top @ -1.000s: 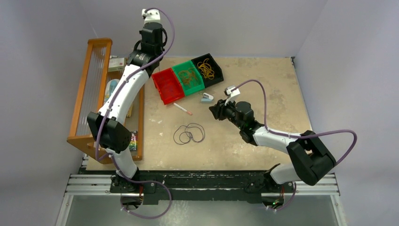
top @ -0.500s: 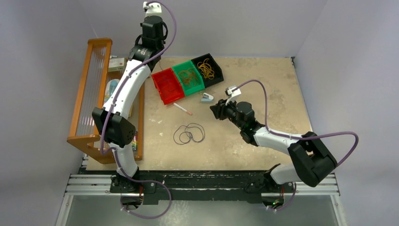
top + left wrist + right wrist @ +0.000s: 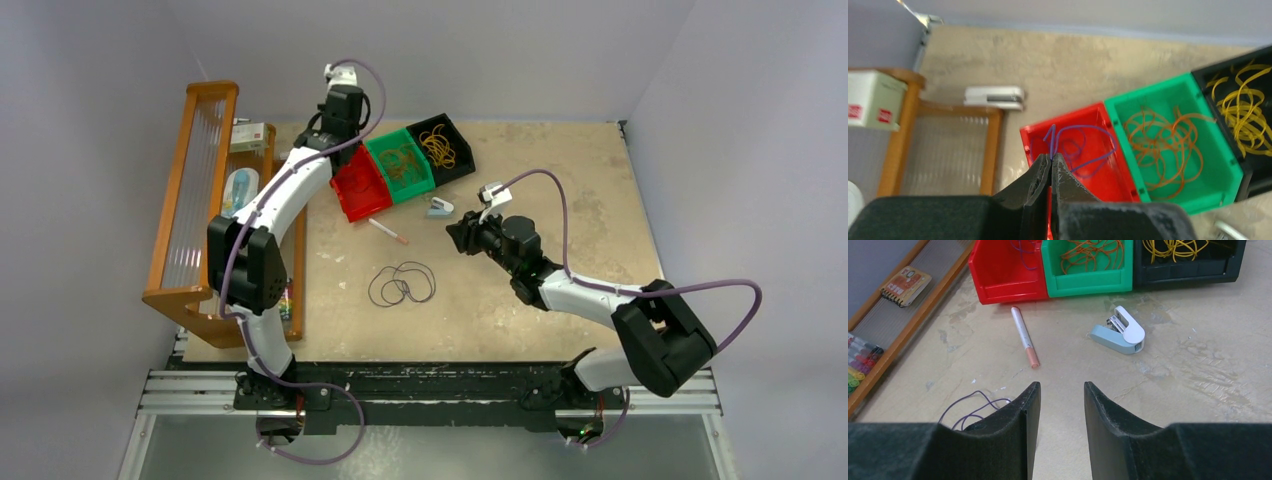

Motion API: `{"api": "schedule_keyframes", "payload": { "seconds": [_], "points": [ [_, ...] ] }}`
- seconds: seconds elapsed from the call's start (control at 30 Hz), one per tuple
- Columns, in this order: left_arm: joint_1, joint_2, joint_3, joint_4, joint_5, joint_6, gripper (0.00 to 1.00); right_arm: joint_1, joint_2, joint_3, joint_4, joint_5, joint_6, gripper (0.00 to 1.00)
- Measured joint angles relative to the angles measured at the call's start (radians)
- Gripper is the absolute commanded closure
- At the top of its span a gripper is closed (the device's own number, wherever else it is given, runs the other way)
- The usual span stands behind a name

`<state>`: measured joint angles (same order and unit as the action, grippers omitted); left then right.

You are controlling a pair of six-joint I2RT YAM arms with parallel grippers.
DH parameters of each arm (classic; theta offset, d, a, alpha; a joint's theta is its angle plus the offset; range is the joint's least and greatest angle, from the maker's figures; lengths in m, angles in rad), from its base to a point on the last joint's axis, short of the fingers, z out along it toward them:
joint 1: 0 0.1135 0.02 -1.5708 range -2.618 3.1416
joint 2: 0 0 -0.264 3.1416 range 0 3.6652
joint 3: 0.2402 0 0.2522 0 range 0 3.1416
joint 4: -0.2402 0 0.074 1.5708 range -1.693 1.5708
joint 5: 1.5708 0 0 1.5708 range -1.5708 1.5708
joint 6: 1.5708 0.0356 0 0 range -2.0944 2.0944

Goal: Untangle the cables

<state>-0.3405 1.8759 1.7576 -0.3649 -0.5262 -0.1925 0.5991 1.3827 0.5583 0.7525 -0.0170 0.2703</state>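
Under the right end effector, its fingers spread apart, bare scuffed beige desk gives open room rightward. Just left, thin dark cables lie in loose loops. Beyond sit a slim marker and a rounded stapler. Farthest, the left end effector, pressed together, pinches a purple cable over the glossy red bin near the desk's far edge.

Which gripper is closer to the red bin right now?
Left. The left gripper is over the red bin; the right gripper hovers short of it, by the stapler.
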Motion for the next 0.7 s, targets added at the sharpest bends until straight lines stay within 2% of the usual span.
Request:
{"api": "schedule_keyframes", "payload": {
  "seconds": [0.13,0.3,0.53,0.7],
  "points": [
    [0.000,-0.008,-0.106,-0.002,0.037,-0.057,1.00,0.000,0.005,0.000,0.000,0.000,0.000,0.60],
    [0.000,-0.008,-0.161,0.004,0.079,-0.109,1.00,0.000,0.008,0.000,-0.003,0.000,0.000,0.60],
    [0.000,-0.008,-0.174,0.013,0.095,-0.164,1.00,0.000,0.010,0.000,-0.007,0.000,-0.002,0.60],
    [0.000,0.005,-0.137,0.013,0.172,-0.188,1.00,0.000,0.012,0.000,-0.011,0.000,-0.003,0.60]
  ]
}}
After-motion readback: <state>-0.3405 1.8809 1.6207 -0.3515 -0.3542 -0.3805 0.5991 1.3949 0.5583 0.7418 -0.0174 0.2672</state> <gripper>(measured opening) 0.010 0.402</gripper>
